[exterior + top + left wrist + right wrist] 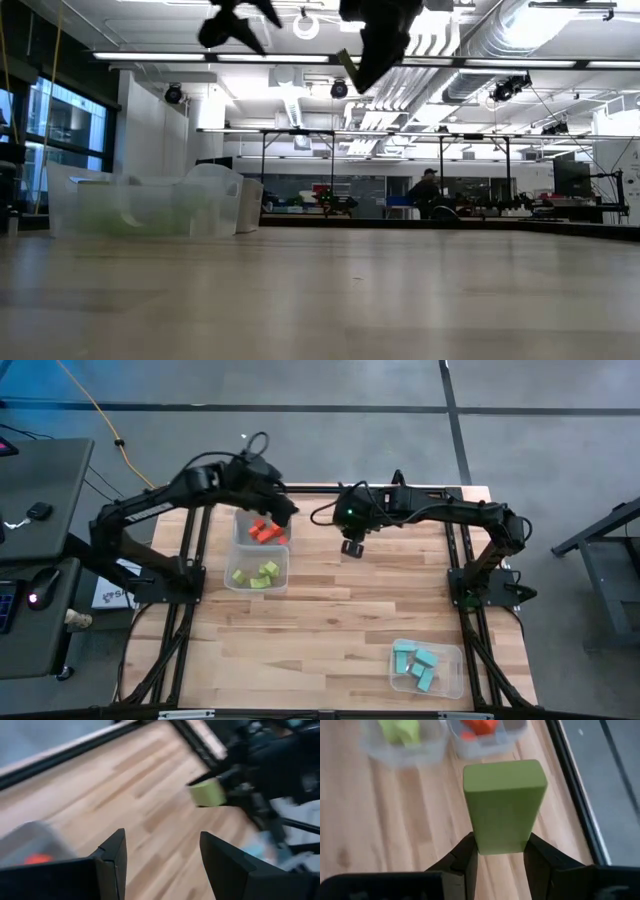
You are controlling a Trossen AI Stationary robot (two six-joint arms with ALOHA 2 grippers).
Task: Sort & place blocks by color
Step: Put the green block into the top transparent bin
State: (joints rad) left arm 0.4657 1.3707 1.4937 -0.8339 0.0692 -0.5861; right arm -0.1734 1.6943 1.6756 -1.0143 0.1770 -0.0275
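Right end effector (pixel 500 852): clamped on a green block (pixel 504 805) — raised above the tabletop (pixel 395 820)
Left end effector (pixel 162 855): fingers apart, empty — tub of red blocks (pixel 265 532) just beneath it

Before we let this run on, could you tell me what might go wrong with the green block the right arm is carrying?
The right gripper pinches only the lower end of the green block, held in the air, so it could pivot or slip out. The left gripper, open, hangs over the tub of red blocks, right next to the green tub, so the arms might crowd each other during the drop.
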